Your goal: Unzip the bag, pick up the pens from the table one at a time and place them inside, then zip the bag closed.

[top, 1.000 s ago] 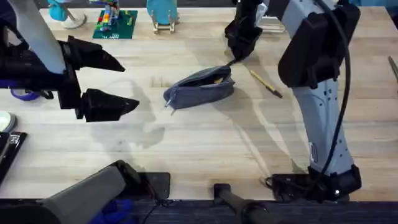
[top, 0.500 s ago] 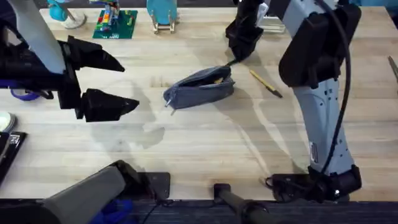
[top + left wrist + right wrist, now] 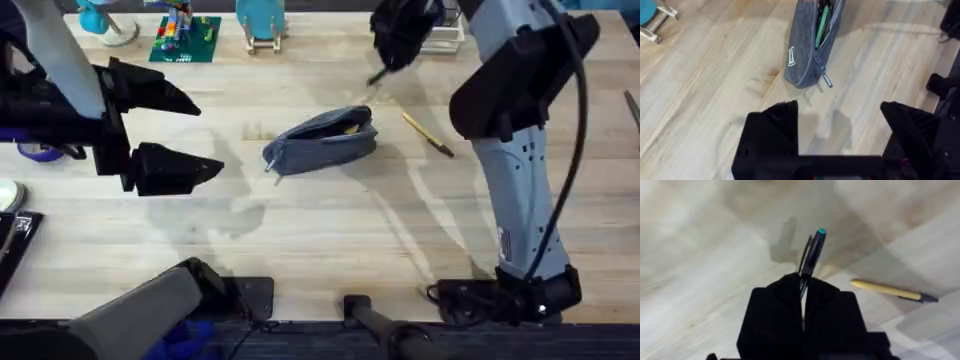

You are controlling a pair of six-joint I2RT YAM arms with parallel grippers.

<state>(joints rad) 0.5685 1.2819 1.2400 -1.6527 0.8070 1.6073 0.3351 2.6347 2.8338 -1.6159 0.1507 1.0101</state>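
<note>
Right end effector (image 3: 804, 287) pinches a black pen (image 3: 812, 252) above the pale plank tabletop (image 3: 320, 240); the left end effector (image 3: 175, 130) hangs open. Left wrist view reveals the unzipped pouch (image 3: 810, 45); yellow pen (image 3: 427, 134) lies beside it.

I count two pens outside the pouch: one black pen (image 3: 812, 250) with a teal end pinched between my right gripper's (image 3: 804, 287) fingers, and one yellow pen (image 3: 427, 134) lying on the table (image 3: 320, 240). There is one blue-grey bag (image 3: 322, 140), its zipper open, with at least one green pen (image 3: 821, 26) showing inside. I have two grippers, the left gripper (image 3: 175, 130) standing spread with nothing in it.
</note>
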